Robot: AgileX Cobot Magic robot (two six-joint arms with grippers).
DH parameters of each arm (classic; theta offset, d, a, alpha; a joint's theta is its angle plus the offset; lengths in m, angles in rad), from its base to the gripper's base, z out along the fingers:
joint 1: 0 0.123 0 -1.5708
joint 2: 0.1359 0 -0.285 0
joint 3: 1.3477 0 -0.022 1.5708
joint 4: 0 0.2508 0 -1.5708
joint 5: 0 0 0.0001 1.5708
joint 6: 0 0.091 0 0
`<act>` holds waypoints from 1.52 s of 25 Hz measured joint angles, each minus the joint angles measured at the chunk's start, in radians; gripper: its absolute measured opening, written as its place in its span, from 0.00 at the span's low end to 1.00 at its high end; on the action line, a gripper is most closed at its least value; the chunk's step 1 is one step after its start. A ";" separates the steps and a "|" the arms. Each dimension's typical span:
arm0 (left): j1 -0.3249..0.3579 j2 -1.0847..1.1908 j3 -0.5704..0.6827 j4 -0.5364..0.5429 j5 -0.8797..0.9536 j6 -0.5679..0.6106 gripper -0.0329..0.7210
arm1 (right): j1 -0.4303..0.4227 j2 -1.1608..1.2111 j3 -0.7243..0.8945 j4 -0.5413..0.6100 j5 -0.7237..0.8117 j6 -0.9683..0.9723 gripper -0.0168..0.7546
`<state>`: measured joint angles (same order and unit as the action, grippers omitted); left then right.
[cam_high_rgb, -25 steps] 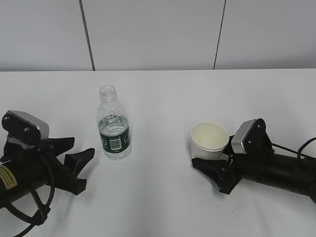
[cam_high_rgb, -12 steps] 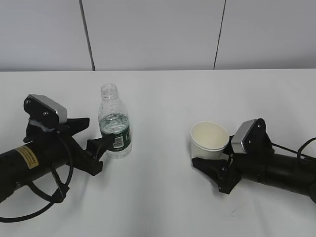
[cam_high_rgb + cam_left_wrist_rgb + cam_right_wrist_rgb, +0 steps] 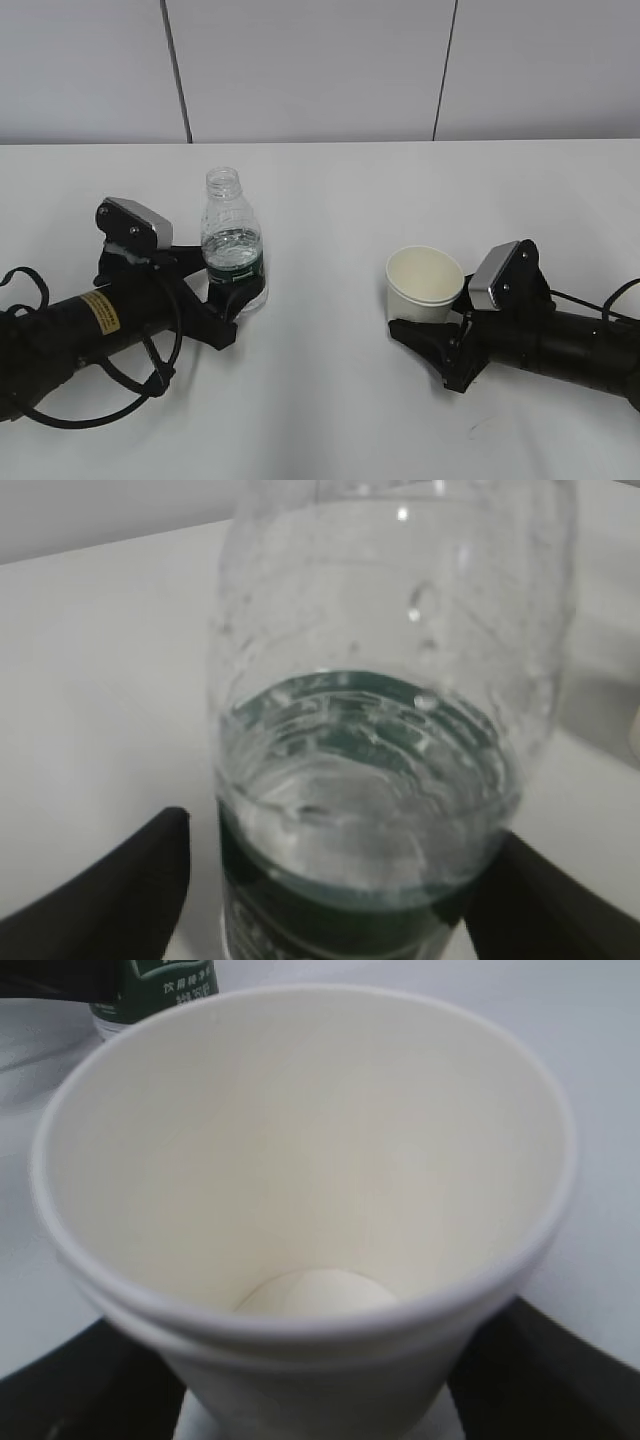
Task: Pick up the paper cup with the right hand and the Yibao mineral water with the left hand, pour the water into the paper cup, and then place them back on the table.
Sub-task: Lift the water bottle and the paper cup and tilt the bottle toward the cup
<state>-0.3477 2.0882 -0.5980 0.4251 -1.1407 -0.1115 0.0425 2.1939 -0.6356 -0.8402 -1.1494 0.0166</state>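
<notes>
**Two pincers, one bottle, one cup: both set around their things, neither lifted**

I am holding my left pincer [image 3: 232, 300] spread around the water bottle [image 3: 232, 245], a finger [image 3: 110, 890] on either side of the green label low on its body. From the wrist view I cannot tell whether the fingers are touching the plastic yet. The bottle is standing upright on the worktop [image 3: 330, 200], left of the paper cup [image 3: 424, 284] and well apart from it.

I am judging the bottle light, since it is only part full, with the water sitting at about the top of the label. The thin ribbed plastic will likely give under a hard squeeze, and with no cap on, a squeeze could push water up and out. The label band, where the water backs the wall, looks the firmest place to hold.

My right pincer [image 3: 432, 345] is spread around the base of the cup, fingers on both sides; contact is unclear. The cup is empty, upright, very light and easily crushed, so I am favouring a gentle hold low down, below the rim.

Counting: one bottle, one cup, two pincers.
</notes>
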 joint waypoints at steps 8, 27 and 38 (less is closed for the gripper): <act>0.000 0.024 -0.061 0.010 0.000 -0.021 0.71 | 0.000 0.000 0.000 0.000 0.000 0.000 0.70; -0.001 0.024 -0.063 0.016 -0.002 0.146 0.44 | 0.011 0.000 -0.018 -0.027 0.000 0.000 0.70; -0.001 -0.079 -0.064 0.002 0.028 0.455 0.43 | 0.091 0.000 -0.120 -0.138 0.000 0.000 0.70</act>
<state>-0.3488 2.0095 -0.6622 0.4270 -1.1130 0.3431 0.1335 2.1939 -0.7555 -0.9783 -1.1494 0.0166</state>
